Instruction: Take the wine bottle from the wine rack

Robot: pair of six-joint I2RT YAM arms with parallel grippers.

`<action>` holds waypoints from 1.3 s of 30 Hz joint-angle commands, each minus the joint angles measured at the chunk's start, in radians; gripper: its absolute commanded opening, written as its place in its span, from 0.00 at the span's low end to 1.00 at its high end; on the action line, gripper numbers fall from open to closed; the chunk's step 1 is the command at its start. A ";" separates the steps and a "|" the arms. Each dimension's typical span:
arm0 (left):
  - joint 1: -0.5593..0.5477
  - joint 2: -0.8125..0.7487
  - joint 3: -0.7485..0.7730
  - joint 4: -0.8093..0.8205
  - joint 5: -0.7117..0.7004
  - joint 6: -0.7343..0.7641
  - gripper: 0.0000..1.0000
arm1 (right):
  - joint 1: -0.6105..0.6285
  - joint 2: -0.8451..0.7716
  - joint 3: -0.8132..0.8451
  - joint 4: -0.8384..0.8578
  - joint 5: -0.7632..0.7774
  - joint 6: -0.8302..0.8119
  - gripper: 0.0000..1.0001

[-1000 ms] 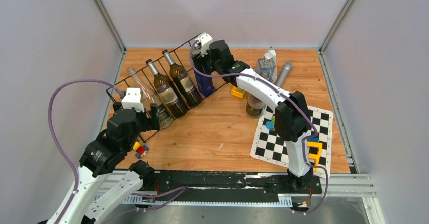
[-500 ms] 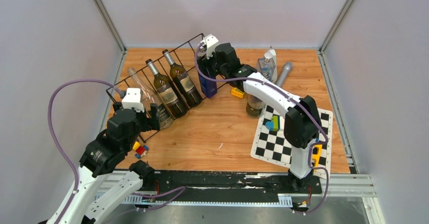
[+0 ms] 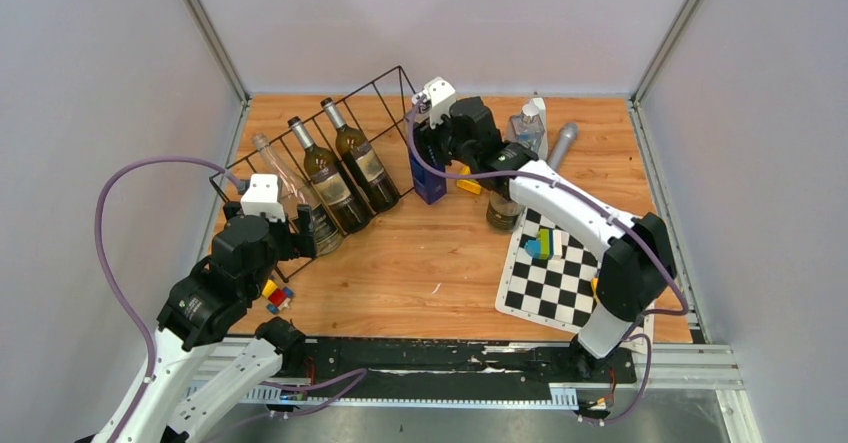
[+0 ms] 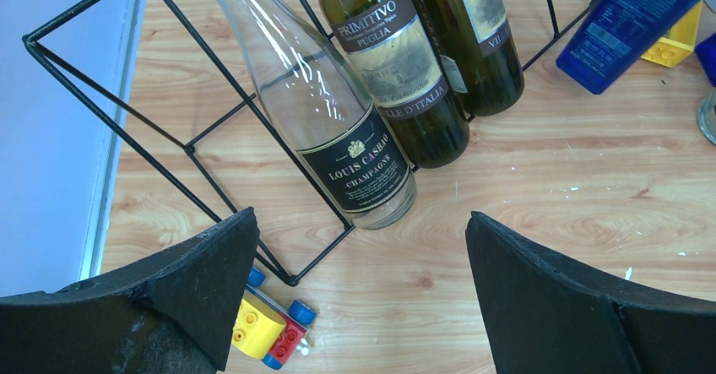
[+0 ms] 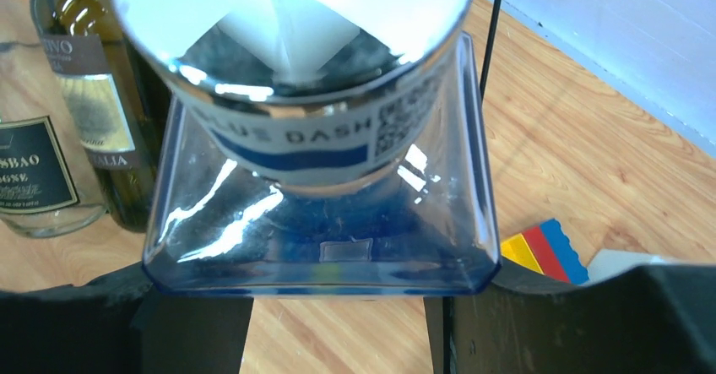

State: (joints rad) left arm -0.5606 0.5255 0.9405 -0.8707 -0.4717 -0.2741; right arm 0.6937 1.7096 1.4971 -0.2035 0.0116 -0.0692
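Wine bottle (image 3: 428, 175), blue, square-sided, stood roughly upright just right of wine rack (image 4: 187, 148), outside its wires | right gripper (image 3: 432, 135) pinched its top | left gripper (image 4: 359, 222) jaws spread, empty, near clear champagne bottle (image 4: 325, 112) | two dark bottles (image 4: 397, 78) lay in rack slots

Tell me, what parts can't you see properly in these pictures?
Right wrist view: the top of the blue bottle is blurred, too close, and cut by the upper edge.
Left wrist view: the clear champagne bottle loses its neck at the top edge.
Top view: the right arm hides most of a brown bottle.
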 commanded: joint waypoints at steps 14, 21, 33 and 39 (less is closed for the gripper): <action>0.004 0.006 -0.006 0.041 0.018 0.019 1.00 | 0.073 -0.426 -0.325 0.181 0.039 0.112 0.00; 0.005 0.011 -0.007 0.042 0.022 0.021 1.00 | 0.101 -0.531 -0.480 0.191 0.034 0.142 0.00; 0.004 0.017 -0.008 0.045 0.025 0.022 1.00 | 0.146 -0.643 -0.616 0.173 0.022 0.152 0.02; 0.004 0.023 -0.008 0.045 0.030 0.023 1.00 | 0.149 -0.698 -0.659 0.140 0.100 0.173 0.03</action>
State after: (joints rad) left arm -0.5606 0.5392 0.9405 -0.8700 -0.4484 -0.2630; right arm 0.8356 1.0874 0.8303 -0.1837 0.0441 0.0635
